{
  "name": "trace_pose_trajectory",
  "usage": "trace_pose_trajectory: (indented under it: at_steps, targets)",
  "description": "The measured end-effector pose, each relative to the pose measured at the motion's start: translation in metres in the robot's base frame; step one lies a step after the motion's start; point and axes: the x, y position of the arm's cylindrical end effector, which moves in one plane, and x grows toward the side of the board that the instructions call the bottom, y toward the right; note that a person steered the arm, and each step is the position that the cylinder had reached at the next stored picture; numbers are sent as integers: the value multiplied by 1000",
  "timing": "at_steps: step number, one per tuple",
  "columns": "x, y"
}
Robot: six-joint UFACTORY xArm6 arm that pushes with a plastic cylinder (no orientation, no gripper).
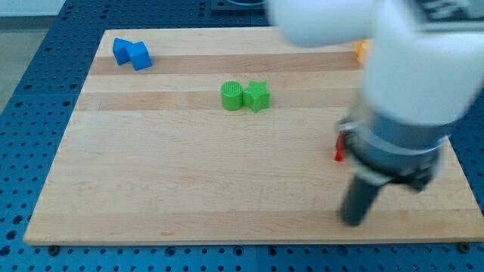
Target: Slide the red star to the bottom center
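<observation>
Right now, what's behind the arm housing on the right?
A red block peeks out at the white arm housing's left edge, most of it covered, shape unclear. An orange block shows partly near the view's top. My tip is moving below the red one.

1. One camera looked down at a slant from beyond the bottom edge of the wooden board [189, 189] — nearly all of it showed.
2. The arm [401, 83] loomed close, blurred, at the view's right.
</observation>
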Motion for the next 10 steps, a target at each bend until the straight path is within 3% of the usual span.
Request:
trace_pose_trajectory:
  at_steps: [1, 2, 3, 6, 10]
  targets:
    - [-19, 38]
    - [-28, 39]
    - [-80, 40]
    - [-101, 18]
    - [-48, -82]
